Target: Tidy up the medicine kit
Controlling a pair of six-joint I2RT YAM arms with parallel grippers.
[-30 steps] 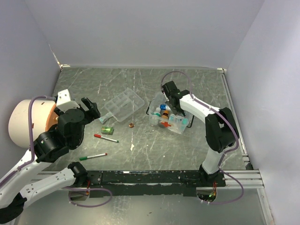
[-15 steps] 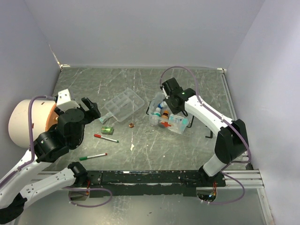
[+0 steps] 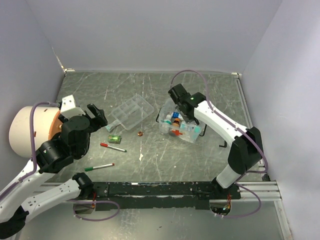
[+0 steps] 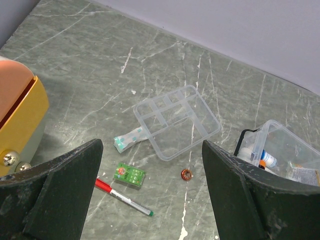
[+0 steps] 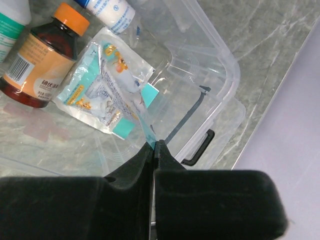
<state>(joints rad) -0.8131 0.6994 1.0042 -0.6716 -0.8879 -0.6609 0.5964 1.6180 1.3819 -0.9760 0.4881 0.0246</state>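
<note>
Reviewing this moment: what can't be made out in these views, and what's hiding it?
- Brown bottle label: right wrist view, partly cut off by the left edge, print too small.
- Clear box contents: left wrist view, cut off by the right edge.
- Small round thing beside the tray: left wrist view, too small to identify.
- Packet corner: right wrist view, hidden inside the shut right tool.

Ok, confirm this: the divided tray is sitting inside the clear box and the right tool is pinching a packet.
Not quite. The divided tray lies on the table beside the clear box, not inside it; the left wrist view shows that. The right tool is pinching a packet.
</note>
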